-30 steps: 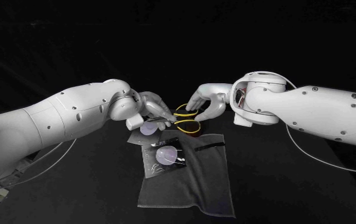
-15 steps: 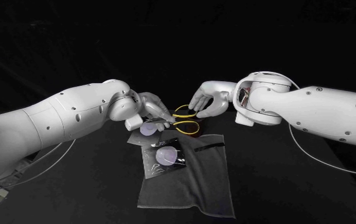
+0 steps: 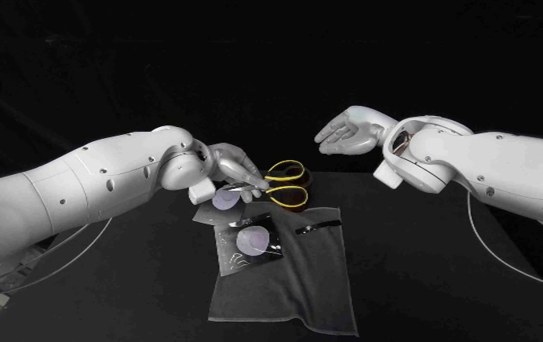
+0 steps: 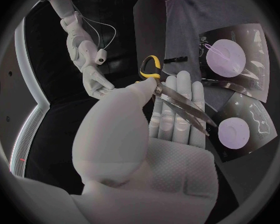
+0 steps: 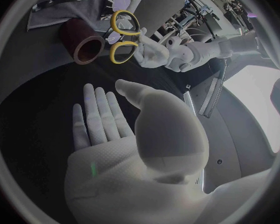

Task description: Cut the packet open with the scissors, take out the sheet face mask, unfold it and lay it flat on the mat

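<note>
Head view: take the mat (image 3: 297,279) as your reference. The left hand (image 3: 232,171) sits just past the mat's far-left corner, fingers clamped on the scissors (image 3: 273,183), with the yellow loops pointing toward the right arm. The right hand (image 3: 351,132) is well beyond the mat's far edge, raised palm inward, fingers loose and apart, nothing in it. The packet (image 3: 255,240) lies on the mat's far-left part and overhangs its left edge. A second panel (image 3: 224,199), silvery with the same lilac disc, lies just off that corner under the left hand. You can't tell whether the two are one piece or two. A black strip (image 3: 319,224) lies on the mat beside the packet.

Left wrist view: here you get what the head view hides. The blades lie across the left hand's fingers (image 4: 177,119), the thumb presses on near the pivot, and the tips reach the edge of the second panel. The blades look nearly closed.

Right wrist view: confirms the right hand is flat, fingers straight, empty. It also adds a brown roll (image 5: 85,47) just beside the yellow loops, near the mat's far edge.
</note>
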Motion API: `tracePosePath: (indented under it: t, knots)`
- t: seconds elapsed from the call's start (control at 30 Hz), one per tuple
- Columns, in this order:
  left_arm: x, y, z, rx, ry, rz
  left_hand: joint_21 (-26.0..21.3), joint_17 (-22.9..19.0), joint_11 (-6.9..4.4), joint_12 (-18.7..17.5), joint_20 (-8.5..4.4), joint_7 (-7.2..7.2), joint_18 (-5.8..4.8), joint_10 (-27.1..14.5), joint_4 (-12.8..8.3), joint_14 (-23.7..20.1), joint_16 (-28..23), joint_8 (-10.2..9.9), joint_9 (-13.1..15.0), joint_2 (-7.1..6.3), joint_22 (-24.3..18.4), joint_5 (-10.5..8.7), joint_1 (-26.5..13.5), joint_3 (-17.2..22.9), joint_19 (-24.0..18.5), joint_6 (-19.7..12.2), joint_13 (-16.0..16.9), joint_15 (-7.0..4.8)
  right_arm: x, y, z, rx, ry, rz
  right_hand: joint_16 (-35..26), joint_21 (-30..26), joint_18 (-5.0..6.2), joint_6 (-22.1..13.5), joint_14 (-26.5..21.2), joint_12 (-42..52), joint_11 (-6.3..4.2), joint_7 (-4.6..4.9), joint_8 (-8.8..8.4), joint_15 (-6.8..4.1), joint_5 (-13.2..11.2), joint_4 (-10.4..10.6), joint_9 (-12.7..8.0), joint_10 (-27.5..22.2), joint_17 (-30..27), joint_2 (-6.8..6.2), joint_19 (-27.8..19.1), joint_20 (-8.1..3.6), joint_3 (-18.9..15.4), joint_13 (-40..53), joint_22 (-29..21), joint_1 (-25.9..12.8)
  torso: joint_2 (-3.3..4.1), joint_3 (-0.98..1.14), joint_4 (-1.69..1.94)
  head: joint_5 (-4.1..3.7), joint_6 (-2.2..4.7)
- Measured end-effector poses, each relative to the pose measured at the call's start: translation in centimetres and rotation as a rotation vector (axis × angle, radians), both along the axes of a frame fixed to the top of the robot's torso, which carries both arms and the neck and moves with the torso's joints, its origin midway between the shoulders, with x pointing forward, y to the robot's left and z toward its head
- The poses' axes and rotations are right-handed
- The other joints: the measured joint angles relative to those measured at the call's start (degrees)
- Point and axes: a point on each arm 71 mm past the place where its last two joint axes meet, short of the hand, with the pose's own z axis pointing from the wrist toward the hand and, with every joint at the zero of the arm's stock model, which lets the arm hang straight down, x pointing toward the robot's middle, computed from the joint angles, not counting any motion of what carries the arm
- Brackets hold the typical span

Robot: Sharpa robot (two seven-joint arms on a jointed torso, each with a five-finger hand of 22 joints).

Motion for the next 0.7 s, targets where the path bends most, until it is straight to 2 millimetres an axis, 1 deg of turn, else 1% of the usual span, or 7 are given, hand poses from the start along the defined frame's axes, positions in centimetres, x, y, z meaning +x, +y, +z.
tracePosePath:
  t: [0.17,0.3,0.33,0.47,0.57,0.67,0.7]
  knots:
    - [-0.1,-0.1,0.2,-0.034,-0.022,-0.013,0.0,0.0,0.00,0.0,0.00,0.07,-0.01,0.0,0.0,0.0,0.0,0.0,0.0,-0.16,0.0,0.00,-0.2,0.0,0.0,-0.1,0.0,0.00,0.4,-1.0,-1.5,0.078,0.058,-0.074,0.5,1.9,0.00,0.7,1.5,0.0,-0.16,0.29,0.41,-0.33,0.0,2.5,0.1,0.9,0.2,-0.40,5.7,-0.08,-2.3,0.0,0.7,-1.6,0.01,0.10,-0.01,-0.04,0.10]
    - [-0.1,-0.4,0.4,-0.056,-0.036,-0.025,0.0,0.0,0.00,0.0,0.00,0.07,-0.02,0.0,0.0,0.0,0.0,0.0,0.0,-0.23,0.0,0.00,-0.2,0.0,0.0,-0.1,0.0,0.00,0.5,-1.1,-3.2,0.133,0.125,-0.116,0.5,1.8,-0.02,0.7,1.5,0.0,-0.02,0.29,0.41,-0.33,-1.2,5.5,0.0,1.2,0.2,-1.07,6.6,-0.11,-5.4,0.0,0.3,-3.2,0.03,0.10,-0.08,-0.03,0.13]
    - [-0.1,-0.6,0.5,-0.061,-0.040,-0.029,0.0,0.0,0.00,0.0,0.00,0.07,-0.01,0.0,0.0,0.0,0.0,-0.1,0.0,-0.23,0.0,0.00,-0.2,0.0,0.0,-0.1,0.0,0.00,0.5,-1.0,-3.7,0.151,0.148,-0.125,0.5,1.4,-0.02,0.5,1.5,0.0,-0.02,0.22,0.41,-0.33,-1.3,6.4,-0.1,1.2,0.2,-0.85,6.6,-0.10,-6.3,0.0,0.1,-3.4,0.04,0.10,-0.08,-0.03,0.15]
    - [-0.1,-1.1,0.6,-0.071,-0.050,-0.041,0.0,0.0,0.00,0.0,0.00,0.06,-0.03,0.0,0.0,0.0,-0.2,-0.2,0.0,-0.46,0.0,0.00,-0.5,0.0,0.0,-0.1,0.0,0.00,0.4,-0.4,-5.0,0.199,0.213,-0.138,0.1,-0.3,-0.02,-1.4,0.8,0.0,0.41,-0.16,0.40,0.29,-0.5,10.7,-0.4,0.7,-0.2,-1.21,5.0,-0.01,-12.9,0.0,-1.1,-3.8,0.04,0.14,-0.07,-0.12,0.20]
    - [0.0,-1.3,0.5,-0.069,-0.058,-0.043,0.0,0.0,0.00,-0.1,0.00,0.06,-0.03,0.0,0.0,0.0,-0.2,-0.2,0.0,-0.46,0.0,0.00,-0.5,0.0,0.0,-0.1,-0.1,0.02,0.3,-0.3,-5.7,0.249,0.261,-0.156,-0.7,-2.2,-0.03,-2.7,-1.0,0.0,0.91,-0.49,0.66,0.72,0.7,14.3,-0.4,-0.4,-0.6,-1.01,1.7,0.00,-18.7,0.0,-2.0,-3.7,0.04,0.18,-0.01,-0.09,0.23]
    - [0.2,-1.4,0.5,-0.063,-0.067,-0.042,0.0,0.0,0.00,-0.2,0.00,0.06,-0.04,0.0,0.0,-0.1,-0.2,-0.2,0.5,-0.54,0.0,0.00,-0.5,0.0,0.0,-0.1,-0.2,0.10,0.2,-0.3,-6.1,0.308,0.295,-0.163,-1.1,-3.3,-0.03,-4.1,-2.3,0.0,1.27,-0.93,1.51,1.23,0.5,16.9,-0.5,-1.5,-1.0,1.00,-0.5,0.01,-24.2,0.0,-2.2,-1.6,0.07,0.18,-0.01,-0.03,0.23]
    - [0.2,-1.5,0.5,-0.061,-0.069,-0.042,0.0,0.1,0.00,-0.3,0.00,0.06,-0.04,0.0,0.0,-0.1,-0.2,-0.2,0.6,-0.61,0.0,0.00,-0.6,0.0,0.0,-0.1,-0.2,0.10,0.2,-0.3,-6.1,0.325,0.303,-0.164,-1.1,-3.3,-0.04,-4.2,-2.5,0.0,1.32,-1.05,1.51,1.40,0.3,17.1,-0.5,-1.6,-1.0,1.29,-0.6,0.10,-25.3,0.0,-2.2,-1.4,0.07,0.18,-0.01,-0.03,0.23]
